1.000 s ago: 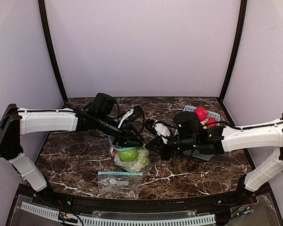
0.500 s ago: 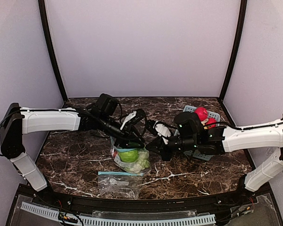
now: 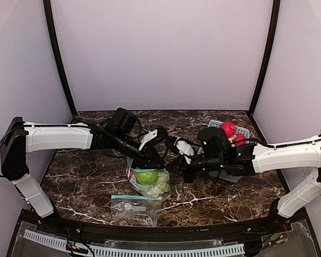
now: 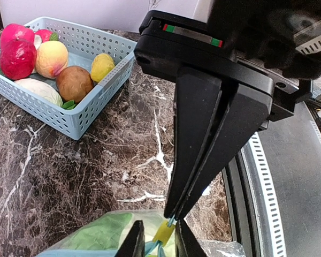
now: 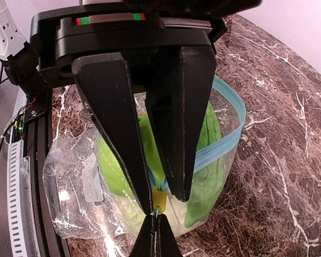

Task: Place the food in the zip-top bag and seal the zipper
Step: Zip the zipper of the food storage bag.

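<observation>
The zip-top bag (image 3: 150,183) lies mid-table with a green apple (image 3: 145,177) and pale cauliflower inside. Its blue zipper track (image 5: 224,144) gapes open. My right gripper (image 5: 155,220) is shut on the zipper's end, just past the yellow slider (image 5: 159,198). My left gripper (image 4: 158,231) reaches in from the other side, its fingers (image 5: 120,128) straddling the slider (image 4: 164,232) with a small gap showing. In the top view both grippers (image 3: 161,161) (image 3: 173,167) meet over the bag's right edge. More food (image 4: 51,58) sits in the basket.
The light-blue slotted basket (image 4: 91,107) stands at the back right (image 3: 243,131), holding red apples (image 4: 17,56), a brown piece and a yellow one. A second, flat empty bag (image 3: 134,208) lies near the front edge. The black table rim (image 4: 241,176) runs close by.
The left gripper has dipped slightly, and its fingers have narrowed around the yellow slider. The right arm and the bag have held still.
</observation>
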Tool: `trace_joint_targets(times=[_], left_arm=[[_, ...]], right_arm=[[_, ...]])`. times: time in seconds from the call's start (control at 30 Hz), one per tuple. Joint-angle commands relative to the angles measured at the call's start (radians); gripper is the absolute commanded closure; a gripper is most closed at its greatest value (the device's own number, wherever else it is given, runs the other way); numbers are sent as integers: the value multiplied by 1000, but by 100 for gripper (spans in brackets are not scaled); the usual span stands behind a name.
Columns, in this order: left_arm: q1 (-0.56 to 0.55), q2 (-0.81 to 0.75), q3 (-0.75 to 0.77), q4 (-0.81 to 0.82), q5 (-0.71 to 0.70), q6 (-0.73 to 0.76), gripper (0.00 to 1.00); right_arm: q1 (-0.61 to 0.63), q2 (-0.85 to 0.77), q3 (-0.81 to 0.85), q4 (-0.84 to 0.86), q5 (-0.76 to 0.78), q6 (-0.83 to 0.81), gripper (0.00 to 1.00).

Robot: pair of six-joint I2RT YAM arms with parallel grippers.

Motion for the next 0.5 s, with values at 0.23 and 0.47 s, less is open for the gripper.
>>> trace_joint_targets(times=[0.23,0.47], left_arm=[[-23,-19,28,-89,-30,27,95],[-36,-22,80,-160,-42,36,99]], right_arm=[[-12,-41,-24,91,34,25,100],[-14,-59,-37,91,70,27,100]])
